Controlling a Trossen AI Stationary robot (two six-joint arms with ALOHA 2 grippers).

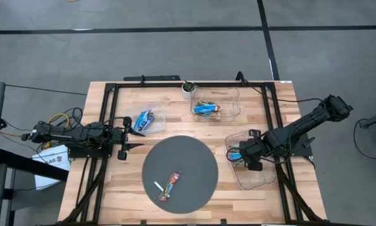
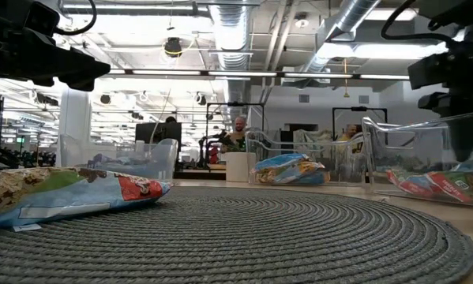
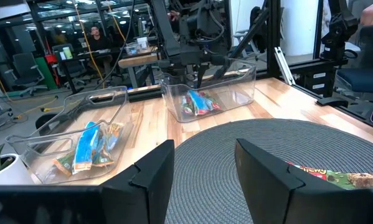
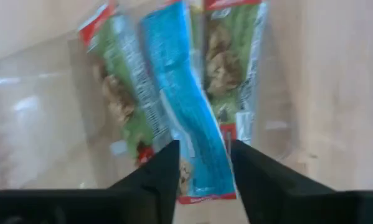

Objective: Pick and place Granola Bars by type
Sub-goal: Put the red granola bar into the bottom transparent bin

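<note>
My right gripper [image 4: 203,152] points down into the clear bin [image 1: 255,169] at the table's right, its fingers open. Between and just beyond them a granola bar [image 4: 189,112] shows its blue underside. It lies among two green-and-red bars [image 4: 121,93] on the bin's floor. I cannot tell whether the fingers touch it. One multicoloured bar [image 1: 170,186] lies flat on the round grey mat [image 1: 194,157], beside a thin white stick [image 1: 159,187]. My left gripper [image 3: 203,149] waits open and level at the mat's left edge.
A clear bin [image 1: 145,119] at the far left holds blue-and-white bars. Another bin [image 1: 228,100] at the far middle holds bright blue bars. A small white pot [image 1: 188,88] stands beside it. Black frame rails [image 1: 106,125] run along the table's sides.
</note>
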